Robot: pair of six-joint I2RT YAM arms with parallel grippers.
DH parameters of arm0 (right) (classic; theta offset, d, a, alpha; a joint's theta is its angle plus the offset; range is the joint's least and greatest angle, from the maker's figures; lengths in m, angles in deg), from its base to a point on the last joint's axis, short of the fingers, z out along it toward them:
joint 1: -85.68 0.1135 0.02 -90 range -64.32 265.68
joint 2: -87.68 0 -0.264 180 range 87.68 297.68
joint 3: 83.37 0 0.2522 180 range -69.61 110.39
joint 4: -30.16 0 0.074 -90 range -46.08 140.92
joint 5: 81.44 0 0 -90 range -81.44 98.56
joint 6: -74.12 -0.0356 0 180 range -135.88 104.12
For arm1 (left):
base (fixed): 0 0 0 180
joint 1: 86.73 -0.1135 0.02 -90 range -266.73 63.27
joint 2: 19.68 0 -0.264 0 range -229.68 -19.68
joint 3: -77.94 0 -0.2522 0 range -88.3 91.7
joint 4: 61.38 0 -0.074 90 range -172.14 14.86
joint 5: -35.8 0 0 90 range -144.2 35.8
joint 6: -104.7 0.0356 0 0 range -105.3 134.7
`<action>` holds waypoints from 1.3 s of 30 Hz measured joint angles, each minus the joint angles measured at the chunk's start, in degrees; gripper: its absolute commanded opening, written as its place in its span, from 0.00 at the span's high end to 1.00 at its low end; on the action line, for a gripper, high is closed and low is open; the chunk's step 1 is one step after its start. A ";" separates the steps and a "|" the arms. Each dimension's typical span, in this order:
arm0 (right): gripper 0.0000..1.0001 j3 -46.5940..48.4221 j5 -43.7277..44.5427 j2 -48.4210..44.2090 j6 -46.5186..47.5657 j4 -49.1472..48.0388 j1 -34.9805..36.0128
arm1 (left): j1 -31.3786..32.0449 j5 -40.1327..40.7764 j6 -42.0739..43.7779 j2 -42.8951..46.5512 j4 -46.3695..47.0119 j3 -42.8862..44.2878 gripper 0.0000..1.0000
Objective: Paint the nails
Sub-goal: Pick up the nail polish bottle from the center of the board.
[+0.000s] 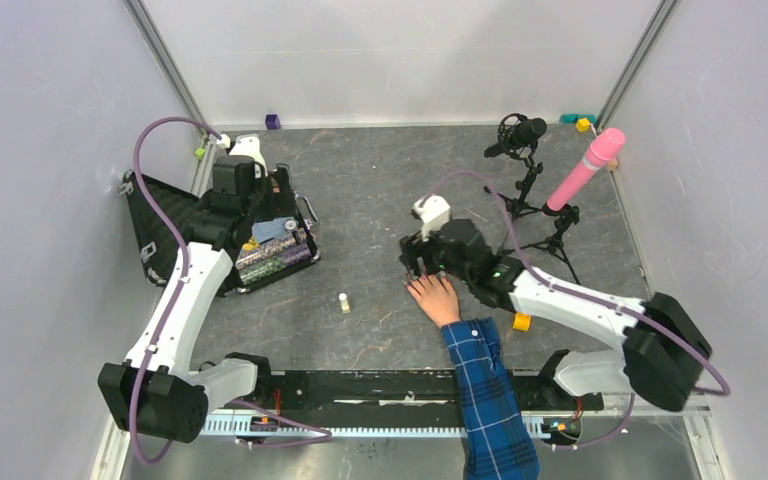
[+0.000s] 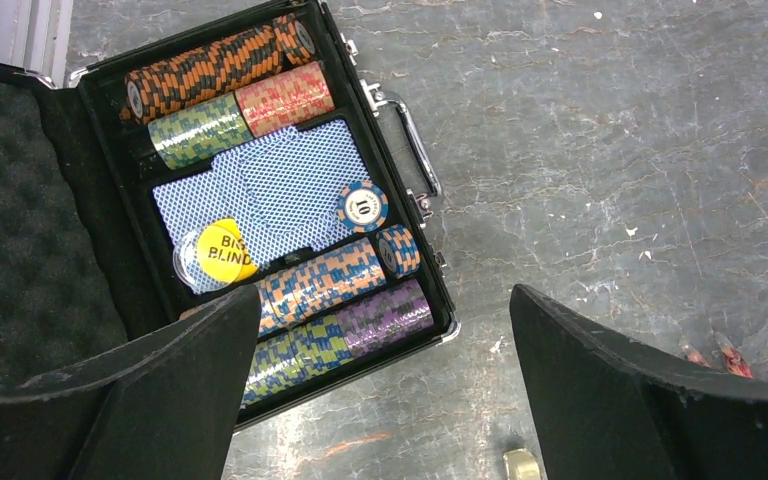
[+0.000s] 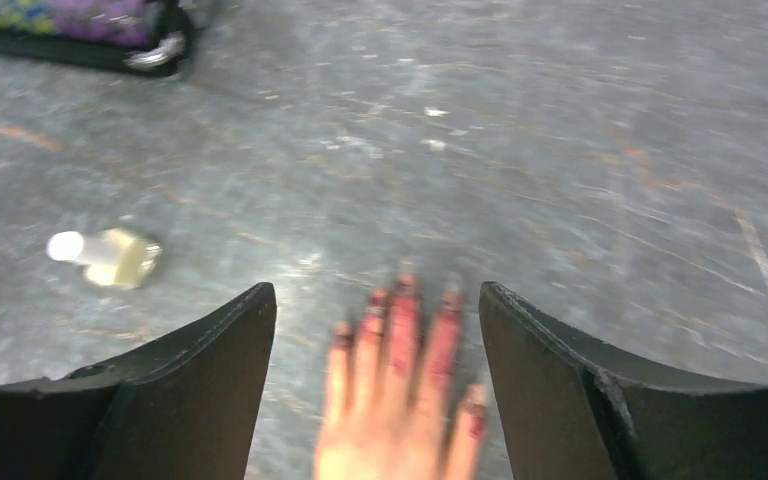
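1. Overhead, a hand point(image 1: 434, 296) is laid flat on the table point(image 1: 380, 180); the right claw point(image 1: 418, 266) is poised over its fingertips, with a bottle point(image 1: 344, 302) nearby.
2. The left claw point(image 2: 385, 295) is spread wide and empty above a chip case point(image 2: 20, 250).
3. The right claw point(image 3: 377, 290) is parted and holds nothing; the nails point(image 3: 403, 285), blurred and reddened, are seen between its jaws.

Table point(image 1: 380, 190) matt, scuffed; case lining point(image 2: 20, 230) foam; sleeve point(image 1: 488, 390) cloth.
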 measured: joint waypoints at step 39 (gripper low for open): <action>0.55 29.40 12.41 36.59 -3.69 9.57 26.91 | -0.37 -5.42 -5.84 3.34 0.13 -3.43 0.00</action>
